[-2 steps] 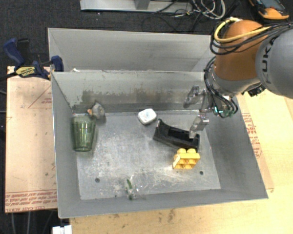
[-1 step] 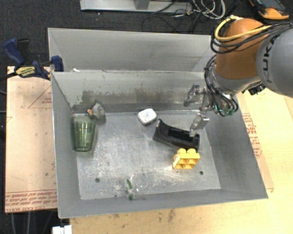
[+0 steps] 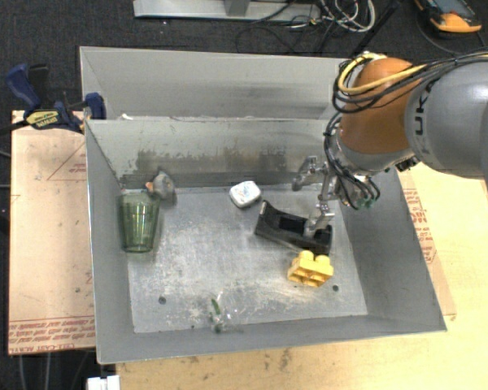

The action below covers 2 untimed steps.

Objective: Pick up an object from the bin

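Note:
My gripper [image 3: 315, 192] hangs at the right side of the bin, open, with nothing between its fingers. One fingertip [image 3: 322, 214] is just over the right end of a black angular thing [image 3: 286, 227] that lies on the bin floor. The other fingertip [image 3: 307, 171] is farther back, near the rear wall. A yellow toy brick [image 3: 311, 269] lies just in front of the black thing. A small white rounded thing [image 3: 245, 193] rests to the left of the gripper.
A green ribbed glass [image 3: 138, 224] stands at the left wall, with a small grey lump [image 3: 161, 186] behind it. A tiny green piece [image 3: 218, 313] lies near the front edge. The arm's orange cover and cables hang over the bin's right rear corner.

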Each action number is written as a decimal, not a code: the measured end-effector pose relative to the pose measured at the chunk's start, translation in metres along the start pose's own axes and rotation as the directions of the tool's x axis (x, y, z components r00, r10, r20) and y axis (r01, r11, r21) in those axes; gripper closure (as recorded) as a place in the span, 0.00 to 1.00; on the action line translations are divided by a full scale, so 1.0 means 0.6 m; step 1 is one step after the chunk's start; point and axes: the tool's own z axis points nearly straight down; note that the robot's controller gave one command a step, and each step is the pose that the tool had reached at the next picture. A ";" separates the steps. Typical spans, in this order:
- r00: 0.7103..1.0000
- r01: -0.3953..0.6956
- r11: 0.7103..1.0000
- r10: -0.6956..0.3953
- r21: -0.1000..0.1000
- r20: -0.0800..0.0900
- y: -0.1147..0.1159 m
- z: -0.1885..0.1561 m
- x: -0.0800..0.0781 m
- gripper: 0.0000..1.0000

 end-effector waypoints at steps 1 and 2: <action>1.000 0.005 1.000 -0.005 -0.001 -0.013 0.002 0.036 0.012 1.00; 1.000 0.005 1.000 -0.005 -0.001 -0.013 0.002 0.036 0.012 1.00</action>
